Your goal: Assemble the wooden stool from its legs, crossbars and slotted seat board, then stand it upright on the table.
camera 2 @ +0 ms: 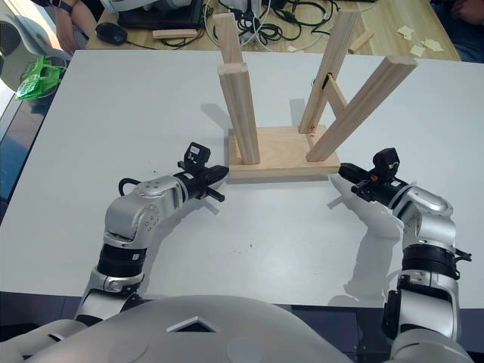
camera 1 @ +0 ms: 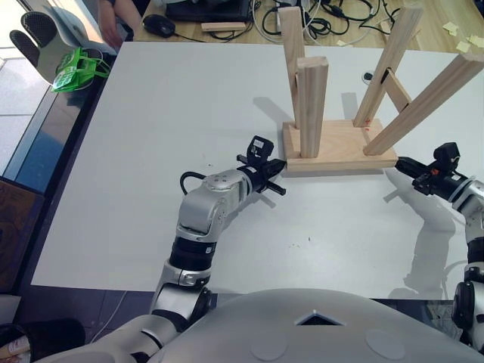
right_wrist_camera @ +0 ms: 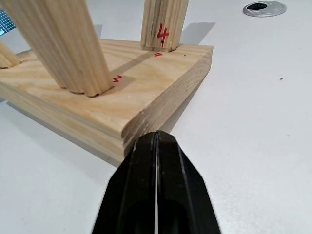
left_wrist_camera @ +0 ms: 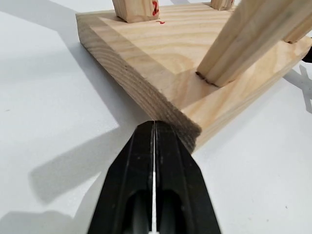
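Left gripper (camera 1: 281,164), right gripper (camera 1: 401,162) pinched closed at upturned stool (camera 1: 340,147) seat corners, mouse (camera 1: 159,25), cables (camera 1: 333,17) behind

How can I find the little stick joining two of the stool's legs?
On the white table, find the upside-down stool with its legs pointing up. Look at the two nearest the right gripper. The crossbar is the short, thin, slanted piece bridging them, much shorter than any leg.
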Controlling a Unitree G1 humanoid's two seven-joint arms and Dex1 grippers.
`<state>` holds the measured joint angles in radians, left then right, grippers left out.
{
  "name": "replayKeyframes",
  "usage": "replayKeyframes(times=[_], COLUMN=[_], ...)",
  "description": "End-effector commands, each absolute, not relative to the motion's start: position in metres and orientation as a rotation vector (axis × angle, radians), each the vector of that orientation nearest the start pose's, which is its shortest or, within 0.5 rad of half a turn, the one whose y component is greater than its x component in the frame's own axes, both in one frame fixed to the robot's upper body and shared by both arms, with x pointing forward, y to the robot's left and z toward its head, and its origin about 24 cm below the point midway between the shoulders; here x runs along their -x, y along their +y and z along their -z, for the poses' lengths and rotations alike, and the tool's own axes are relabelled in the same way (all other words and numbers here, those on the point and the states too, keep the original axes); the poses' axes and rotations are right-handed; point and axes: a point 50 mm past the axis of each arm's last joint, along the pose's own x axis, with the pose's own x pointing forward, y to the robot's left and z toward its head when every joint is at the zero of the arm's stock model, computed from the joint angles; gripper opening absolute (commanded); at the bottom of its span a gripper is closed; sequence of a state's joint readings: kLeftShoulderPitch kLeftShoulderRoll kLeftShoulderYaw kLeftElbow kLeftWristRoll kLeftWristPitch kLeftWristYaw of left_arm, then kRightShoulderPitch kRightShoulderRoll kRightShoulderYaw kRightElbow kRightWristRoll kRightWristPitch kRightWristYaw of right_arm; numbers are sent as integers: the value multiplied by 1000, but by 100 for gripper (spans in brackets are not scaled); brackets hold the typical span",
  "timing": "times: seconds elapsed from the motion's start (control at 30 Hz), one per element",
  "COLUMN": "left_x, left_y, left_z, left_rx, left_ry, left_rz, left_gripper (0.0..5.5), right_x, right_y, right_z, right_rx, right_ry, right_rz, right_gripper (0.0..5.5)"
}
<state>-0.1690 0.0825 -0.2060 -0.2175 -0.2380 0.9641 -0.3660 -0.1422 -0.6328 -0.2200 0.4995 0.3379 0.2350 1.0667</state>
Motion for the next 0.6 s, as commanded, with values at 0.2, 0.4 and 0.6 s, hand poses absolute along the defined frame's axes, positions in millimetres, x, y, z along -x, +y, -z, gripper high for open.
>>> replayKeyframes(times=[0.2,0.4,0.6], left_x=[-247,-251,-256], left_y=[56,63,67], left_z=[-68,-77,-82], left_rx=[225,257,272], left_ry=[520,483,463], left_rz=[858,859,847], left_gripper=[5,5,5], right_x=[-249,-252,-251], right_y=[-278,-271,-268], right_z=[-54,-63,-64], right_rx=[-141,-158,-167], right_ry=[353,328,321], right_rz=[-787,-823,-832], right_gripper=[0,0,0])
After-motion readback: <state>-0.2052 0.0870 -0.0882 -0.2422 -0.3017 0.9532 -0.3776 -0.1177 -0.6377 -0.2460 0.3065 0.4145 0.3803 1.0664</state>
